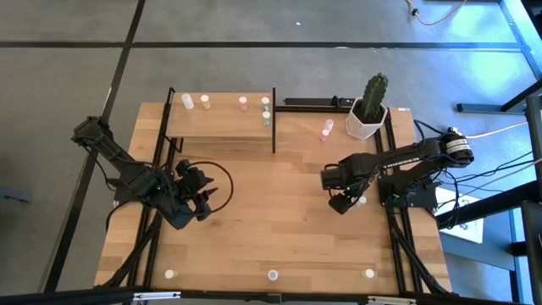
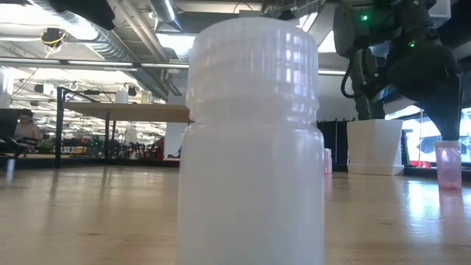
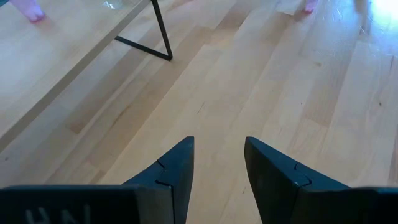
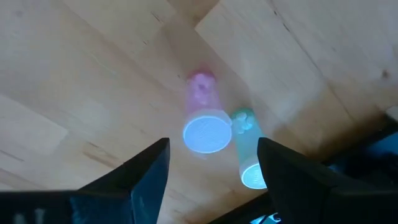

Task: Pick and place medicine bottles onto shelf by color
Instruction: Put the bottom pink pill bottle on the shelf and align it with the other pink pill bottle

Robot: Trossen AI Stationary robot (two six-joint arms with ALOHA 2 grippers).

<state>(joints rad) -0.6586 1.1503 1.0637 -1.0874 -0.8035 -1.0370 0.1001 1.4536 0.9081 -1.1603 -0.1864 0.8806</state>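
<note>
The shelf point(image 1: 222, 127) stands at the table's far left. White, yellow, pink point(image 1: 243, 102) and green point(image 1: 266, 118) bottles stand on it. My right gripper point(image 4: 214, 163) is open and hovers over a pink bottle point(image 4: 202, 118) and a green bottle point(image 4: 249, 149), which stand upright side by side on the table near its right edge. The pink bottle lies between the fingers' line without touching them. It also shows in the low view point(image 2: 447, 165). My left gripper point(image 3: 219, 155) is open and empty over bare wood, near the shelf's front.
Another pink bottle point(image 1: 327, 129) stands near the white cactus pot point(image 1: 367, 119) at the far right. Three bottles stand along the near edge point(image 1: 273, 274); the middle white one point(image 2: 250, 140) fills the low view. Black frame rails point(image 1: 398, 237) run along both sides.
</note>
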